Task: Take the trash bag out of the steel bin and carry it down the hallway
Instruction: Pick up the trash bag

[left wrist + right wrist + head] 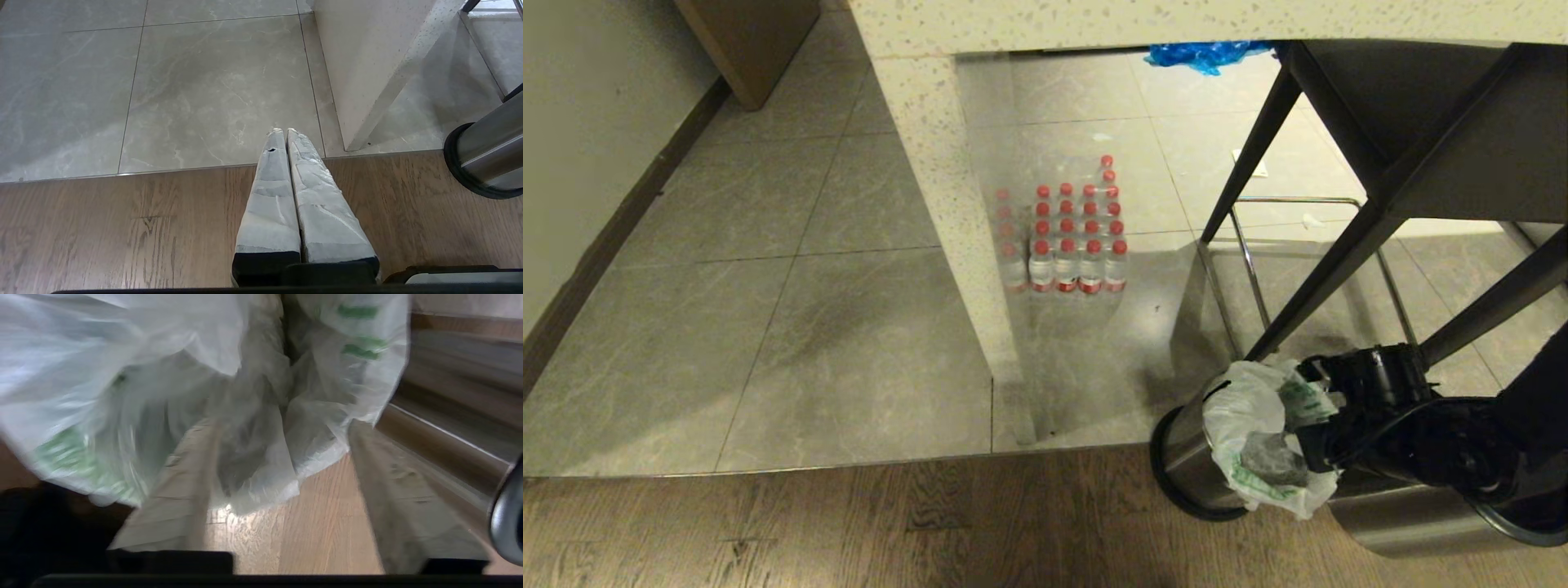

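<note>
The trash bag (pixel 1254 425), thin white plastic with green lettering, bulges out of the top of the steel bin (pixel 1186 453) at the lower right of the head view. My right gripper (pixel 1311 425) is right against the bag's side. In the right wrist view its two fingers (pixel 179 486) stand wide apart, with loose folds of the bag (pixel 261 416) between them and nothing pinched. My left gripper (pixel 284 131) is shut and empty, hanging over the wood floor near the tile edge. The bin's wall (pixel 490 151) shows beside it. The hallway is out of view.
A speckled white counter leg (pixel 939 204) stands left of the bin. Behind it is a pack of red-capped water bottles (pixel 1066 245). Dark slanted furniture legs (pixel 1339 253) rise right behind the bin. A second steel cylinder (pixel 1405 527) lies under my right arm. A blue bag (pixel 1201 53) lies further back.
</note>
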